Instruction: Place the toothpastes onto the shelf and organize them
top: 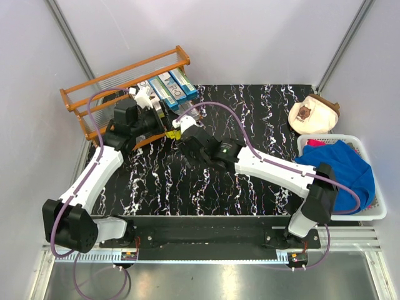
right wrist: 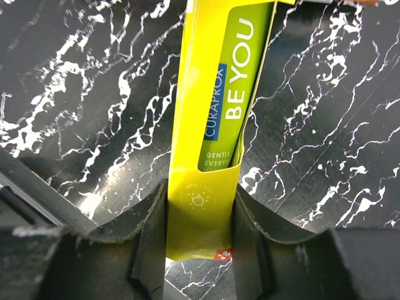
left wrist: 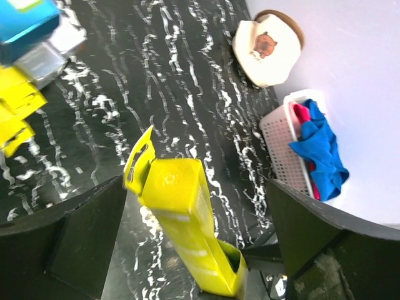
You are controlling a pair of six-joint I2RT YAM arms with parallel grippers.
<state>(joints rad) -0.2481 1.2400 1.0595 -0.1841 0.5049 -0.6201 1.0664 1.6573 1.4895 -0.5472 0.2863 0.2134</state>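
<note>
A bright yellow toothpaste carton (right wrist: 215,106) is pinched at its lower end between the fingers (right wrist: 149,240) of my right gripper (right wrist: 200,234), which is shut on it. In the left wrist view the same carton (left wrist: 178,212) rises between the wide-spread jaws of my left gripper (left wrist: 197,187), which is open and touches neither side of it. From above, both grippers meet just in front of the shelf (top: 94,87): the left (top: 158,117) and the right (top: 185,129), with a bit of yellow carton (top: 174,134) showing between them. Blue-teal toothpastes (top: 170,86) lie on the shelf's right end.
Blue (left wrist: 25,22), silver-grey (left wrist: 53,50) and yellow (left wrist: 15,106) cartons lie by the shelf. A round cream plush item (top: 314,114) sits at the far right. A white basket (top: 375,212) with blue cloth (top: 340,165) stands at the right edge.
</note>
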